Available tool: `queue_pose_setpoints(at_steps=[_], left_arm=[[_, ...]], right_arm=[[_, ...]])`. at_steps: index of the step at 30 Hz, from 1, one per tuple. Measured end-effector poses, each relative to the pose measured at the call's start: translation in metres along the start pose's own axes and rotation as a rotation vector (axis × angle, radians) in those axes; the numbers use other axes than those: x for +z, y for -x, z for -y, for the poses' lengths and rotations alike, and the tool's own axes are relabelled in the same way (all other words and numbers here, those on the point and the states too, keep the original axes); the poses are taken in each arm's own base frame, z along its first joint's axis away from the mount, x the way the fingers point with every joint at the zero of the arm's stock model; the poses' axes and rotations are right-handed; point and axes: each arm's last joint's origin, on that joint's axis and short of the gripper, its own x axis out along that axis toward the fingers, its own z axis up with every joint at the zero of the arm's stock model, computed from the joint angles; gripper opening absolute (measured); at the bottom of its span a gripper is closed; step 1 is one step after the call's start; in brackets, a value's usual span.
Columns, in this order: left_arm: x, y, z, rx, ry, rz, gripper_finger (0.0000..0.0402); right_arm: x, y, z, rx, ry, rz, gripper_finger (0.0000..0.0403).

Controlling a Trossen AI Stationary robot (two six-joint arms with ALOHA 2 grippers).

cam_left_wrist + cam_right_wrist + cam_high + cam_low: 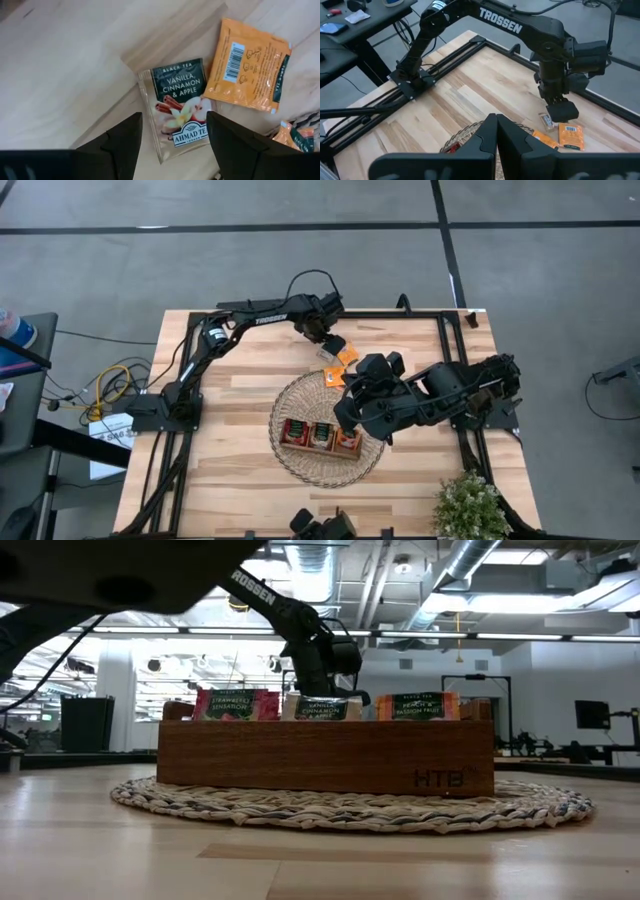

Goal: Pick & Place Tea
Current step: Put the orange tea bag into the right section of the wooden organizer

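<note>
The left gripper (172, 142) hangs over the far middle of the tabletop (230, 410), jaws spread, straddling a pale tea sachet (179, 107) marked vanilla, cinnamon and apple. That sachet lies flat on the wood, face up. An orange sachet (247, 65) lies just beside it, barcode side up, its edge touching or nearly touching the pale one. The corner of a third orange packet (295, 137) shows at the rim of the wicker mat (300, 395).

The wooden tray (325, 755) stands on the mat near the middle of the tabletop. Its three compartments already hold upright sachets (325, 708): red, pale and orange. The pale ones sit in the middle compartment.

The right gripper (495, 132) is closed and empty, waiting above the mat on the right-hand side.

Judgement: the step in hand is the pick of the pale sachet. It is thin and flat, so the fingers should come down to the wood and close across its narrow width, clear of the orange neighbour. A shallow or off-centre pinch risks sliding it or dragging the orange packet along
</note>
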Motion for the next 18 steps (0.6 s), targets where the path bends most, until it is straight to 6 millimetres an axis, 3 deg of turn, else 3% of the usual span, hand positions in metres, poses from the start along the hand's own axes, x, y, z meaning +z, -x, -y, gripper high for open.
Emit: queue_pose_setpoints(at_steps=[18], left_arm=[[0.0044,0.0010,-0.0057,-0.025,0.050,0.014,0.0213]], right_arm=[[0.0000,0.0000,-0.0001,0.002,0.016,-0.001,0.0000]])
